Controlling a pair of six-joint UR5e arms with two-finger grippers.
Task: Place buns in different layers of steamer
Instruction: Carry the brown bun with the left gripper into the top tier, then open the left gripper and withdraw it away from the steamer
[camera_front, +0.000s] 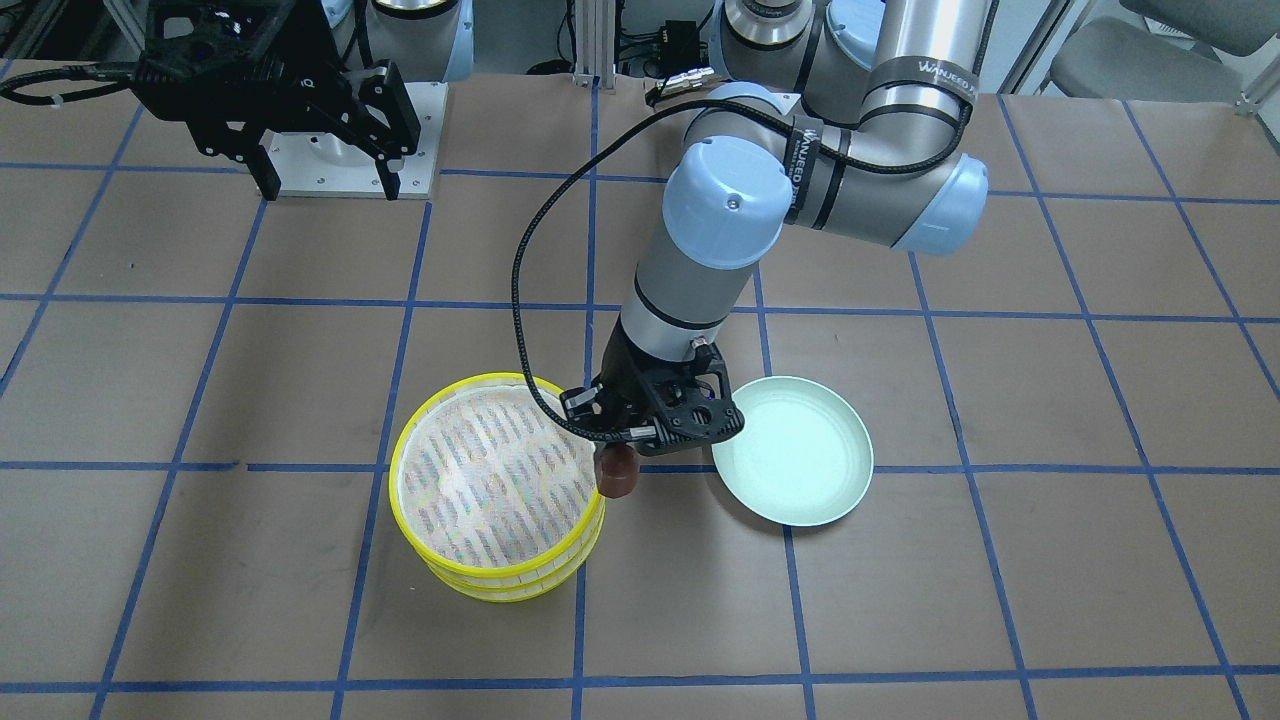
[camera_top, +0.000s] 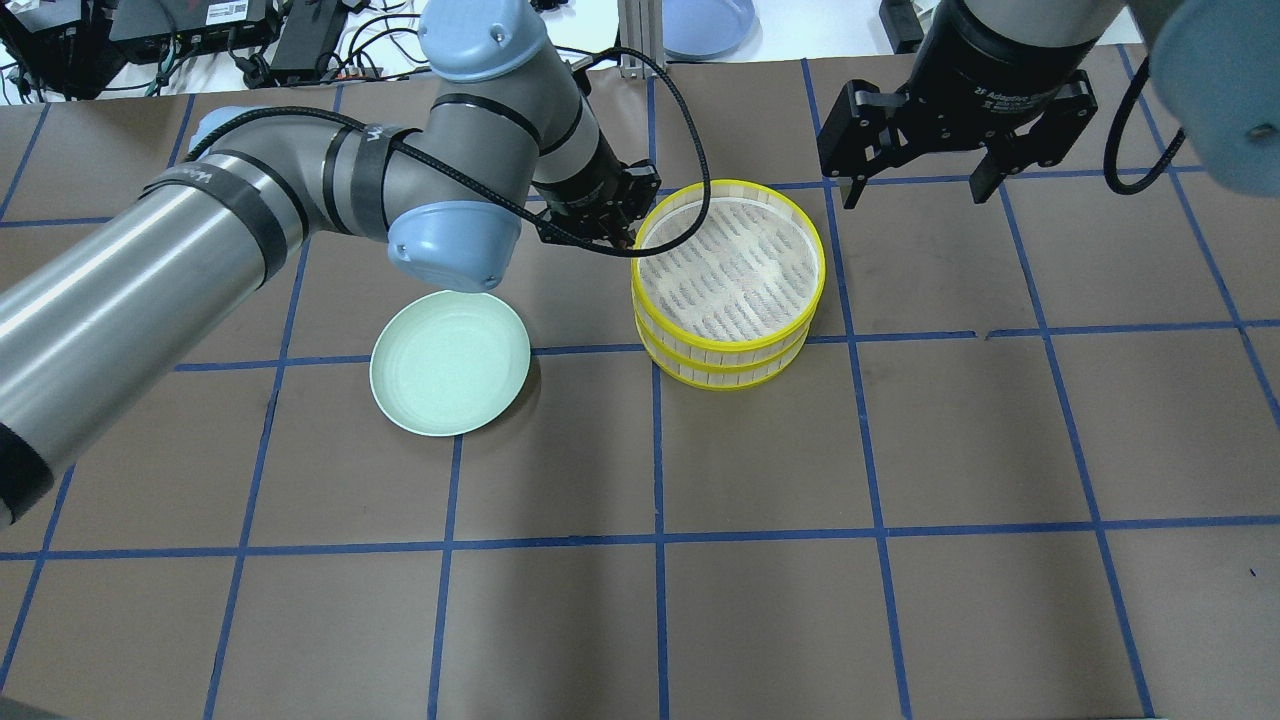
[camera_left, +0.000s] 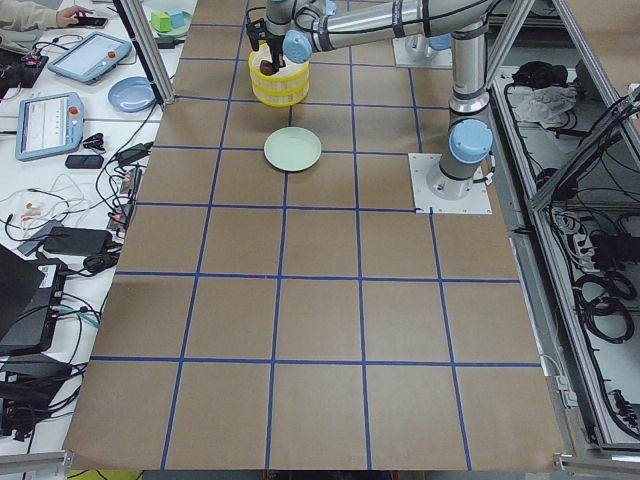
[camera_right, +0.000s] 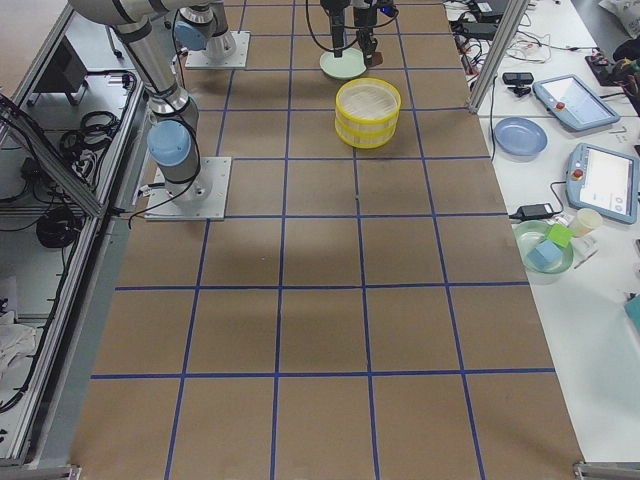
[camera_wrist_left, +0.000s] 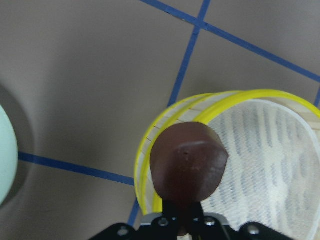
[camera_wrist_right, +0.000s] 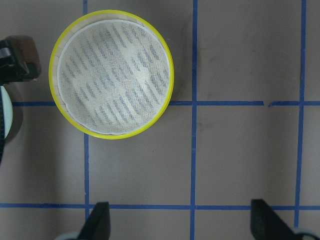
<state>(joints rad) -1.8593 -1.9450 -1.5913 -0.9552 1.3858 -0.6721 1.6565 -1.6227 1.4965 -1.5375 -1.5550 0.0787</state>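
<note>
Two layers of steamer stand stacked, the top layer (camera_front: 478, 379) (camera_top: 730, 184) showing bare white mesh, the lower layer (camera_front: 512, 590) (camera_top: 722, 376) seen only by its yellow rim. A dark reddish-brown bun (camera_front: 618, 480) (camera_wrist_left: 189, 165) hangs just outside the top rim, over the edge on the plate's side. My left gripper (camera_front: 622, 462) is shut on it. Farther back, my right gripper (camera_front: 330, 182) (camera_top: 915, 188) hovers open and holds nothing; its fingers (camera_wrist_right: 97, 222) frame the table beside the steamer.
A pale green plate (camera_front: 795, 465) (camera_top: 450, 362) lies bare on the brown paper just beside the left gripper. The right arm's mounting plate (camera_front: 345, 150) sits at the table's robot side. Tablets and bowls (camera_right: 520, 135) lie on the side bench.
</note>
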